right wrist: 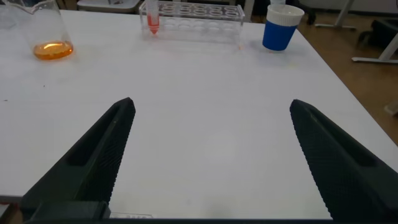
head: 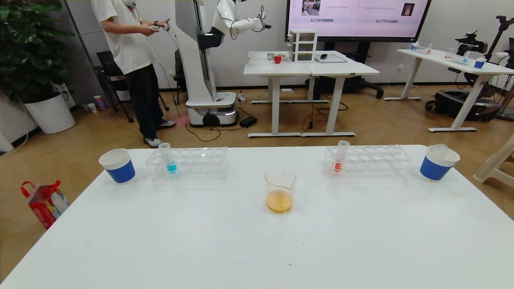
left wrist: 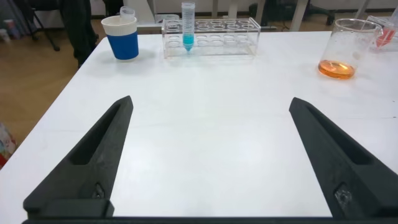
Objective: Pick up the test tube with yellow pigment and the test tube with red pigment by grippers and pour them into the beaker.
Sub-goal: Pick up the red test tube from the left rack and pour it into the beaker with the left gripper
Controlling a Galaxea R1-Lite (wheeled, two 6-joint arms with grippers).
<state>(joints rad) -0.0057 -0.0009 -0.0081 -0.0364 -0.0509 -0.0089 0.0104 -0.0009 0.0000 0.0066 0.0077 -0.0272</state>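
White table (head: 361, 241): beaker (head: 280, 188) holds orange liquid (head: 279, 201).

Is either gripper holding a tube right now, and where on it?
Nothing is held. The left gripper and right gripper both have open, empty jaws above the bare table.

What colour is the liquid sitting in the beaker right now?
Orange-amber, a shallow layer at the bottom of the beaker; clearest in the head view.

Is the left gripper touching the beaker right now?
Apart. The left wrist view shows the left gripper open over bare table, with the beaker standing well beyond its fingers.
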